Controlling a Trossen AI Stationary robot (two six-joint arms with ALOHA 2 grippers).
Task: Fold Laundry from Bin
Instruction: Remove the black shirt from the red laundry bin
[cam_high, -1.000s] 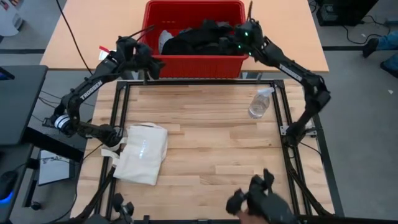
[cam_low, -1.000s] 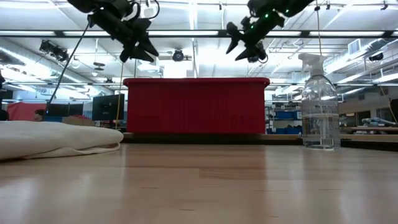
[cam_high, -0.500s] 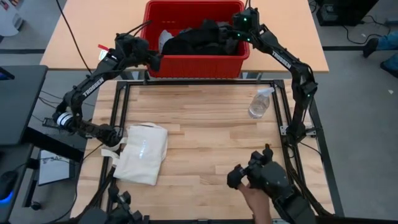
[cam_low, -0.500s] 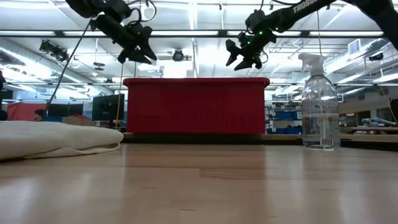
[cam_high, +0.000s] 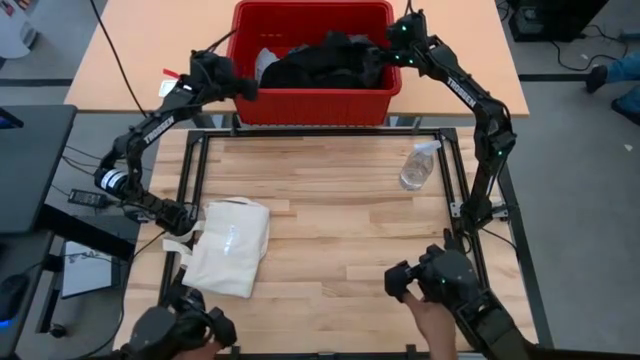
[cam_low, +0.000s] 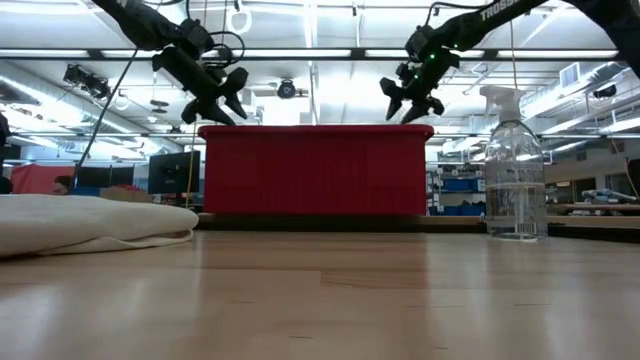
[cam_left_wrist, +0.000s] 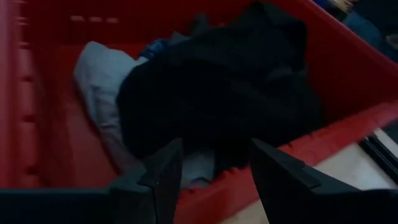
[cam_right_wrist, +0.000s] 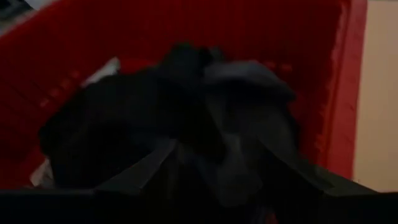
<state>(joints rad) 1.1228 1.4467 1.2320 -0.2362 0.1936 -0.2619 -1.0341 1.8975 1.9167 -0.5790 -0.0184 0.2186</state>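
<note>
**Red crate heaped with dark laundry, both grippers poised at its rim**

Red plastic forms the bin (cam_high: 312, 104), a large rectangular crate with a thick rim, standing on the tan table just beyond the far edge of the wooden worktop (cam_high: 330, 220). Inside it the laundry (cam_high: 325, 60) lies in a loose, crumpled mound, mostly black and dark grey cloth piled toward the crate's right half. A light grey piece (cam_left_wrist: 102, 81) shows along the left side of the heap (with a scrap of blue peeking out beside it), a little apart from the left inner wall.

The left gripper (cam_high: 243, 88) hangs over the bin's left front corner, its two fingers spread apart and holding nothing. The right gripper (cam_high: 385, 57) hangs above the bin's right side, just over the dark cloth, fingers likewise parted and empty. Seen from table height, both sit just above the rim.

On the worktop rest a cream tote bag (cam_high: 230, 245) at the left and a clear spray bottle (cam_high: 418, 166) at the right, well apart.
</note>
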